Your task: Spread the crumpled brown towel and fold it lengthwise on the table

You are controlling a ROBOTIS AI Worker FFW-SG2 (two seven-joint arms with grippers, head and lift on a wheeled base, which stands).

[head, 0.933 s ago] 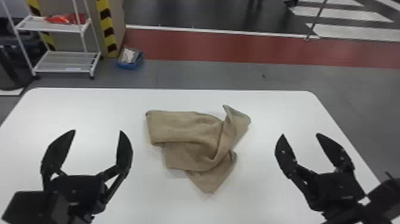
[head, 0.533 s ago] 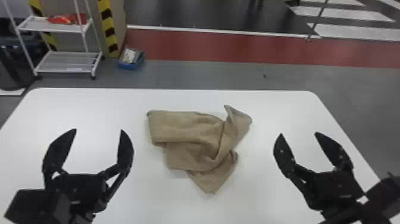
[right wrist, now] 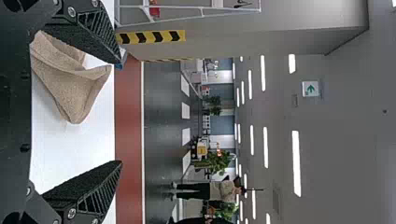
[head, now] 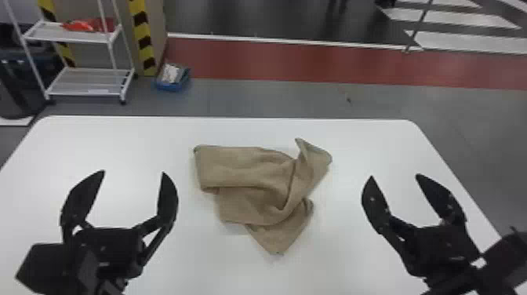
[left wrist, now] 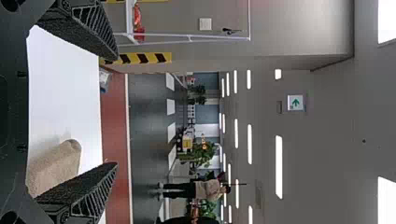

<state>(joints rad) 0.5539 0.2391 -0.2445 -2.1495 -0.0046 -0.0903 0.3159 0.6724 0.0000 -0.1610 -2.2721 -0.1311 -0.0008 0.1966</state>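
On towel's left, left claw (head: 131, 176) gapes wide, nothing between fingers.

One towel (head: 251, 172) is seen on one table (head: 117, 135). From the towel, two grippers are counted, the left gripper (head: 133, 171) between eight and nine o'clock and the right gripper (head: 395, 176) between three and four, with four fingers (head: 168, 200) in all. One rack (head: 26, 53) with two shelves (head: 88, 80) is found toward ten o'clock, one bin (head: 171, 86) toward eleven.
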